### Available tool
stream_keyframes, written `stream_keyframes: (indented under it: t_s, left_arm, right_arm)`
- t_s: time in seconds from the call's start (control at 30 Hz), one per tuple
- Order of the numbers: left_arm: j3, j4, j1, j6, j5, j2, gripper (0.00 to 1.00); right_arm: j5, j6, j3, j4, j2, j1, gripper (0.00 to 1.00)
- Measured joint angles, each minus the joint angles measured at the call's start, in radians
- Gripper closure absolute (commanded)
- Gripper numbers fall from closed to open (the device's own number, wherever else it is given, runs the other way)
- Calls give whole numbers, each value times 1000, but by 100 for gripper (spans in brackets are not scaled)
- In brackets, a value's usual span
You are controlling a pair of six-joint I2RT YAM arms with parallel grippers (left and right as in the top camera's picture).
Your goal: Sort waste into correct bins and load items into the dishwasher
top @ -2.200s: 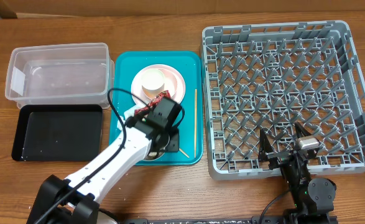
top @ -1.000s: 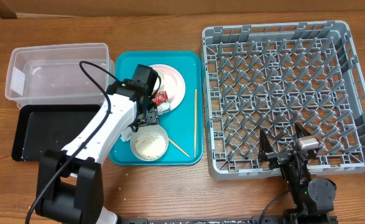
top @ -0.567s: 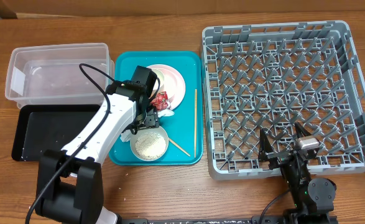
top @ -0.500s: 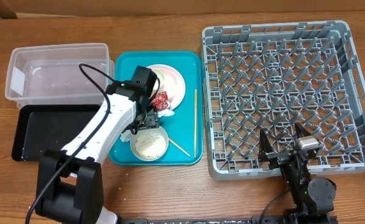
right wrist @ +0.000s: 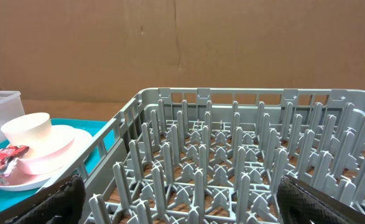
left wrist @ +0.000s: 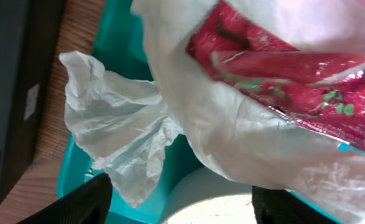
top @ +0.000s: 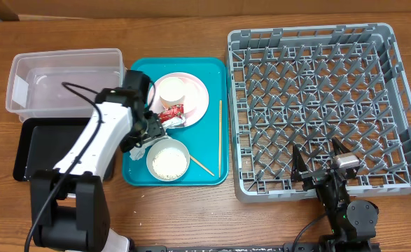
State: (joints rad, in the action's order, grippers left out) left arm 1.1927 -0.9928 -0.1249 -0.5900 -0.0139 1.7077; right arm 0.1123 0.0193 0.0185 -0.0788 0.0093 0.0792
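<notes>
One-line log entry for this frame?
left gripper: open, over napkin and red wrapper | right gripper: open, at dish rack edge

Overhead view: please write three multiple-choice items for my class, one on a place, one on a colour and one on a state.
1. Where does the small white cup stand?
A. On the pink plate
B. In the grey rack
C. In the clear tub

2. What colour is the serving tray under the plate?
A. Yellow
B. Teal
C. Purple

3. How does the right tool stand?
A. Shut on a chopstick
B. Shut tight, empty
C. Open, holding nothing

Key:
1 A, the cup sits on the plate, inside its rim.
2 B, teal shows all round the plate.
3 C, it is spread wide with nothing in it.
</notes>
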Motion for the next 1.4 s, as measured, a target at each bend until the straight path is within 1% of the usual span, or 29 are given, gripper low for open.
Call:
stream_keyframes:
  t_s: [0.1,0.27,0.47,0.63,0.67,0.7,0.73,0.77,1.13,1.33,1.4]
  left_arm:
    - [0,-7,37,-6,42,0,25]
    - [0,-40,56,-7,90,0,26]
    - [-1,-51,82,-7,101,0,25]
    - [-1,-50,135,-7,101,0,21]
    - [-1,-50,144,-7,101,0,20]
    - [-1,-50,153,-7,101,0,10]
    - [-1,-48,159,-7,101,0,2]
    - [-1,-46,165,-10,105,0,0]
    - [-5,3,171,-11,124,0,0]
    - [-76,114,159,-21,130,0,0]
    - [-114,142,149,-34,132,0,2]
  right_arm:
    - [0,0,0,0,0,0,0]
    - [0,0,0,0,0,0,0]
    - [0,0,0,0,0,0,0]
    - [0,0,0,0,0,0,0]
    - [0,0,0,0,0,0,0]
    - [0,0,0,0,0,0,0]
    - [0,0,0,0,0,0,0]
    - [0,0,0,0,0,0,0]
    - [0,0,0,0,0,0,0]
    - [0,0,0,0,0,0,0]
    - [0,0,0,0,0,0,0]
